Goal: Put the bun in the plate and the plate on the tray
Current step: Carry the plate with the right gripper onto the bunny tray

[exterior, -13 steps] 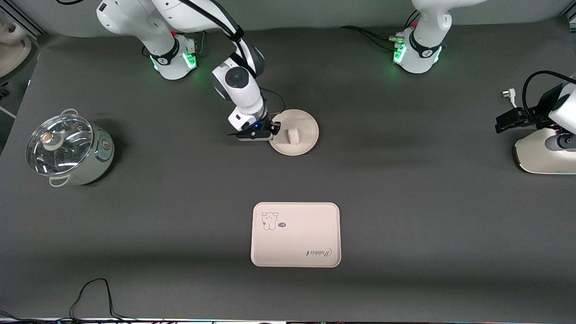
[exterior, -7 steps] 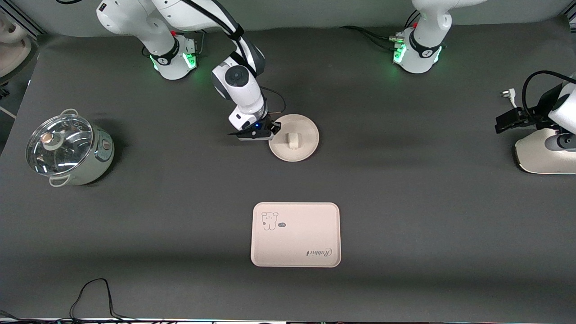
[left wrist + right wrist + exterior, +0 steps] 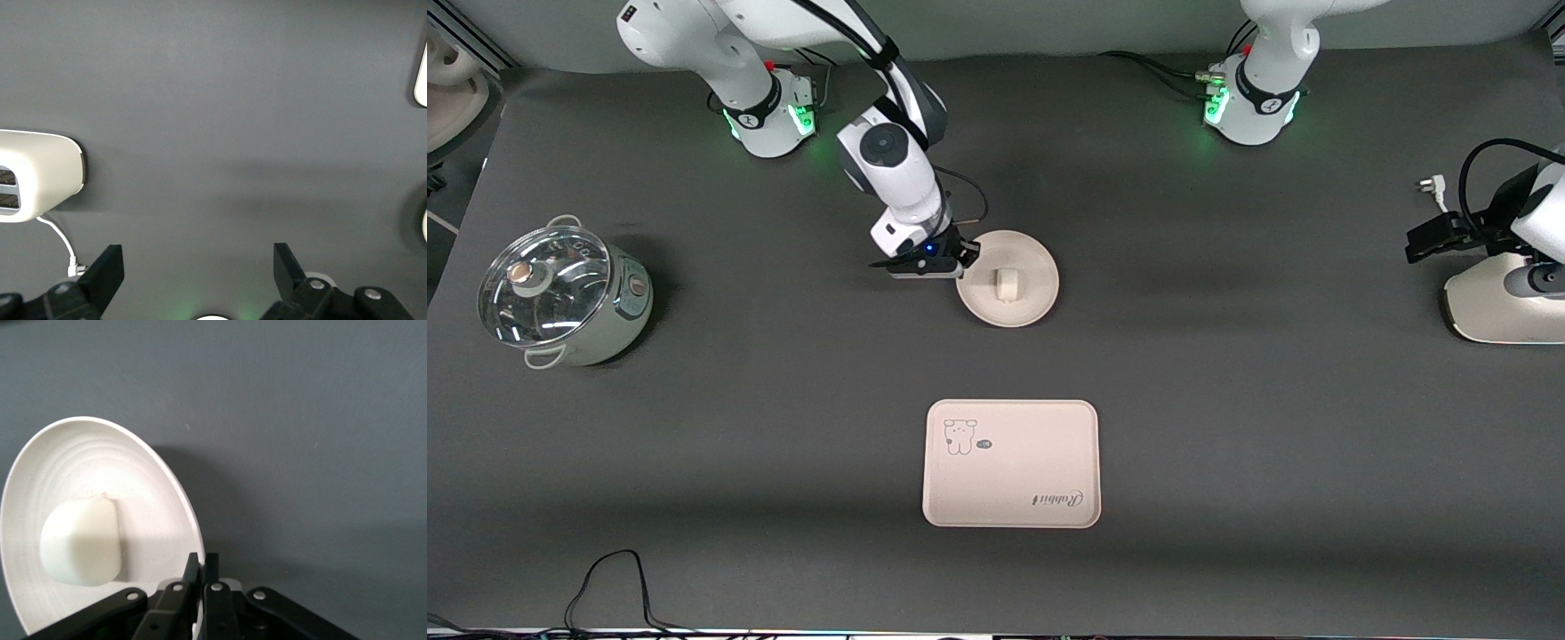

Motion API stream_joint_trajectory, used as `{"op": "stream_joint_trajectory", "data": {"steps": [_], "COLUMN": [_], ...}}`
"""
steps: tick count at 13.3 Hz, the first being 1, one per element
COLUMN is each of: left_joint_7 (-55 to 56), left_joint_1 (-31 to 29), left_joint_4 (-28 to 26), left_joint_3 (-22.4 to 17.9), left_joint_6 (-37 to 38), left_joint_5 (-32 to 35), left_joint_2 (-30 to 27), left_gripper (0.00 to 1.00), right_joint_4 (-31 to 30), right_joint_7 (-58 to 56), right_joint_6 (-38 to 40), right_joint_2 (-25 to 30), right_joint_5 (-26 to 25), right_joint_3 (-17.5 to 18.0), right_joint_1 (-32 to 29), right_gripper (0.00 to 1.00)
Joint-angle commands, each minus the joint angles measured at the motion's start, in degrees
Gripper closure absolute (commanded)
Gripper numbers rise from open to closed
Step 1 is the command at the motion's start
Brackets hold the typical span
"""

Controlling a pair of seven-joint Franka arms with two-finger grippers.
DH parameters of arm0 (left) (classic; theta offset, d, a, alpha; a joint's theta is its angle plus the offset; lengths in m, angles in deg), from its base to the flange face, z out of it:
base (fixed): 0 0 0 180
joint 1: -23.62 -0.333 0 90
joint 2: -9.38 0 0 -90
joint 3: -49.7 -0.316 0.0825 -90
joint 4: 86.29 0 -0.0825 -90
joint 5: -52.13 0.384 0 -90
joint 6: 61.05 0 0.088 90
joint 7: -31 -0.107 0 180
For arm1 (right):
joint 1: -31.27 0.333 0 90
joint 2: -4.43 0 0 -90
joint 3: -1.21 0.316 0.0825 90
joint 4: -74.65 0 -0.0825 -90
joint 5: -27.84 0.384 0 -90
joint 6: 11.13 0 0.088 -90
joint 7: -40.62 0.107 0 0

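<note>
The round cream plate [image 3: 1033, 267] is in the middle of the table with the white bun [image 3: 1007, 285] lying in it. My right gripper [image 3: 964, 259] is shut on the plate's rim at the side toward the right arm's end. The right wrist view shows the fingers [image 3: 194, 568] pinched on the rim of the plate [image 3: 153, 487], the bun [image 3: 80, 540] inside, and a shadow under the plate's edge. The cream-pink rabbit tray [image 3: 1011, 463] lies bare, nearer to the front camera than the plate. My left gripper [image 3: 1427, 240] waits open and empty at the left arm's end [image 3: 198, 257].
A lidded cream-white pot [image 3: 560, 293] stands at the right arm's end of the table. A white appliance [image 3: 1503, 307] with a cable and plug [image 3: 1432, 187] sits under the left gripper; it also shows in the left wrist view [image 3: 33, 177].
My right gripper has shifted with the plate and bun a little toward the front camera and the tray. The left arm has not moved.
</note>
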Motion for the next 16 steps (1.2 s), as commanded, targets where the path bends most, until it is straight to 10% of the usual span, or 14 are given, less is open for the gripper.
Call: {"op": "stream_joint_trajectory", "data": {"steps": [1,7,16], "left_joint_7": [0.2,0.2,0.2], "left_joint_1": [0.7,0.6,0.5], "left_joint_4": [-1.3,-1.3,-1.4], "left_joint_3": [-0.1,-0.2,-0.1], "left_joint_6": [-0.5,-0.7,-0.7], "left_joint_5": [0.7,0.7,0.7], "left_joint_2": [-1.8,-1.6,-1.6], "left_gripper": [0.00,0.00,0.00], "right_joint_4": [-0.8,3.3,36.2], "right_joint_7": [-3.8,-11.2,-13.2], "right_joint_6": [6.9,12.4,14.5], "right_joint_2": [9.5,13.9,-13.5], "right_joint_5": [2.3,11.2,10.8], "right_joint_3": [0.3,0.3,0.1], "right_joint_1": [-2.2,-2.6,-12.7], "right_gripper": [1.00,1.00,1.00]}}
